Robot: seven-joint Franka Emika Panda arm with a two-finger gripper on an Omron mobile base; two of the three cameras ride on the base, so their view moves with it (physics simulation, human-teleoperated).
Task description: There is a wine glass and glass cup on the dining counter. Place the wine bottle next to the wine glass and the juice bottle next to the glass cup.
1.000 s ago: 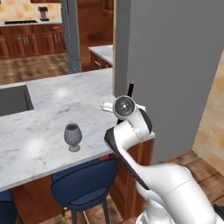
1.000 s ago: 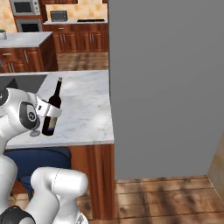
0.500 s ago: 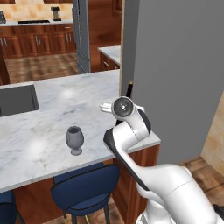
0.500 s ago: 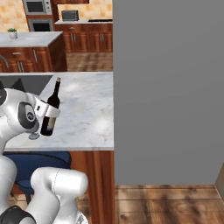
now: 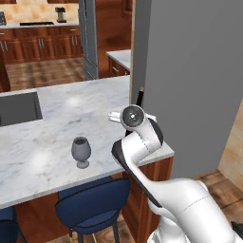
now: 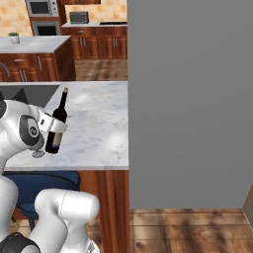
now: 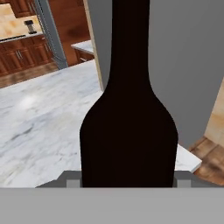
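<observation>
So the gripper is clamped around the upper body of the wine bottle, one finger on each side, holding it up over the dining counter near the counter's right end. The bottle is basically upright, long axis vertical with a slight lean, neck and small tip pointing up, base pointing down at the marble. I can't tell whether the base touches the top or hangs just above it. In the hand view the wine bottle sits dead center, dark shoulders widening toward the bottom, neck running off the top edge.

From the left side you only catch the neck of the wine bottle poking up behind the robot's wrist. The wine glass stands upright on the dining counter to the left of the arm, near the front edge and apart from the bottle. A dark blue stool sits under the counter edge, below the glass. A big grey wall panel stands right beside the counter's end.
</observation>
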